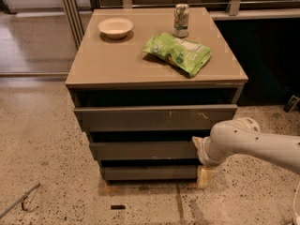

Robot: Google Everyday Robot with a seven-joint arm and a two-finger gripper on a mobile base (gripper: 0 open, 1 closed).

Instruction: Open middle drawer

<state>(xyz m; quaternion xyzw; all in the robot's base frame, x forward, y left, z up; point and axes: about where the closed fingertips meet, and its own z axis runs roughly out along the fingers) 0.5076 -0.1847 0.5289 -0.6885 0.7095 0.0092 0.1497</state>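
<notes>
The middle drawer (143, 150) sits between 2 others in the cabinet under the worktop (112, 62). Its long flat dark front is shut or nearly so, with a dark gap above it. I judge it to be a stiff panel that is fairly light and slides straight out, probably sticking a little at the start. Nothing about it looks fragile. It has no handle and the face is smooth, so I would hook the top edge through the gap above it, or catch the right end. A pull from 1 end may skew it, so I would keep the pull square to the front.

My tool (197, 143) is at the right end of that front, touching or just beside it, and the white arm (255, 146) largely hides it. It is fully open and has hold of nothing.

There are 3 drawer fronts: the top drawer (154, 117) with pale scratches, the middle one, and the bottom drawer (150, 173). On the worktop I count 1 bowl (115, 27), 1 can (181, 20) and 1 green bag (178, 53). On the floor there is 1 small dark object (117, 207) and 1 thin metal rod (18, 201)
</notes>
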